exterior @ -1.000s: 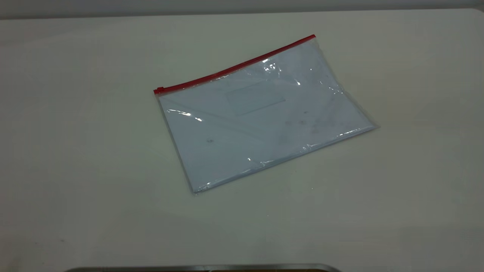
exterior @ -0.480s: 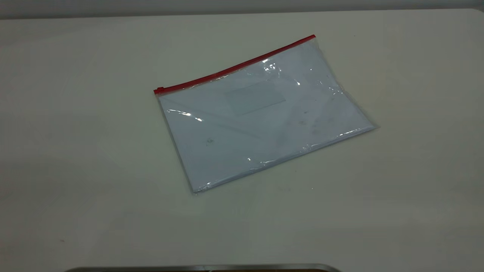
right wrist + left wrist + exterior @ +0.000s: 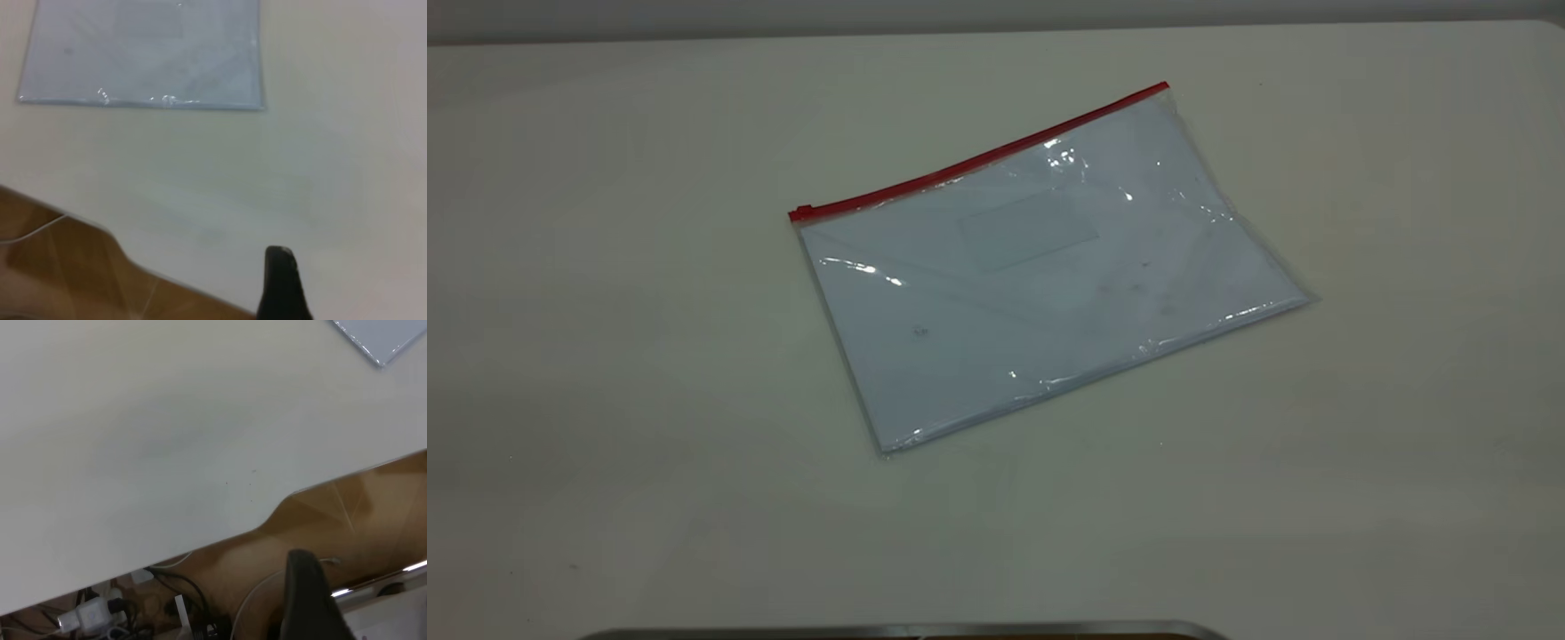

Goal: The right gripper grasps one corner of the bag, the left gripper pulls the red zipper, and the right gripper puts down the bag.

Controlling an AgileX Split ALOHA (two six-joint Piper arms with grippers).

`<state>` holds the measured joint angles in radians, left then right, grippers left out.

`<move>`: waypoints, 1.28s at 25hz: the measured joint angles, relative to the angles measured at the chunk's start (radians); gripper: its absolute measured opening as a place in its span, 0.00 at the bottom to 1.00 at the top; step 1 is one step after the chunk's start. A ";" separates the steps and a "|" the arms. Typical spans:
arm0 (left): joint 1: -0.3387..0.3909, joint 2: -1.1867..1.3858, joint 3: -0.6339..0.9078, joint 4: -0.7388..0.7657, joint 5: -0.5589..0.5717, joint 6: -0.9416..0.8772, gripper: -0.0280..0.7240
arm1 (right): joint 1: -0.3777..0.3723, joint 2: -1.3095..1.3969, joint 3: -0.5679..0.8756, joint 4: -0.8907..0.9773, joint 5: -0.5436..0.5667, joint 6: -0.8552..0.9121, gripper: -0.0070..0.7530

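The bag (image 3: 1040, 276) lies flat on the white table (image 3: 605, 356), clear, with white sheets and a faint label pocket. The red zipper (image 3: 978, 162) runs along its far long edge, with the slider tab (image 3: 800, 212) at the left end. Neither gripper shows in the exterior view. My left gripper (image 3: 307, 600) shows only as a black tip beyond the table's edge, far from the bag's corner (image 3: 383, 337). My right gripper (image 3: 281, 283) shows only as a black tip over the table near its edge, apart from the bag (image 3: 140, 53).
The table's edge (image 3: 267, 520) has a notch, with wooden floor below. Cables and a white power strip (image 3: 93, 613) lie under the table. A metal rim (image 3: 907, 631) runs along the near edge of the exterior view.
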<state>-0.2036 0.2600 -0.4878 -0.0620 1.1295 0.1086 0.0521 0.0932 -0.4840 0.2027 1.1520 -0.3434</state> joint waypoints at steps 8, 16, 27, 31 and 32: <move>0.000 0.000 0.000 0.000 -0.001 0.000 0.68 | 0.000 -0.029 0.001 -0.004 -0.003 0.002 0.76; 0.003 -0.001 0.000 0.000 -0.003 0.000 0.68 | 0.000 -0.029 0.001 -0.005 -0.004 0.003 0.76; 0.215 -0.186 0.000 0.001 -0.003 -0.016 0.68 | 0.000 -0.029 0.001 -0.005 -0.005 0.003 0.74; 0.219 -0.253 0.000 0.001 0.001 -0.029 0.68 | 0.000 -0.029 0.001 -0.005 -0.006 0.003 0.74; 0.219 -0.266 0.000 0.001 0.001 -0.031 0.68 | 0.000 -0.029 0.001 -0.005 -0.006 0.003 0.74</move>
<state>0.0155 -0.0061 -0.4878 -0.0610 1.1301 0.0780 0.0521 0.0640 -0.4832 0.1979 1.1461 -0.3401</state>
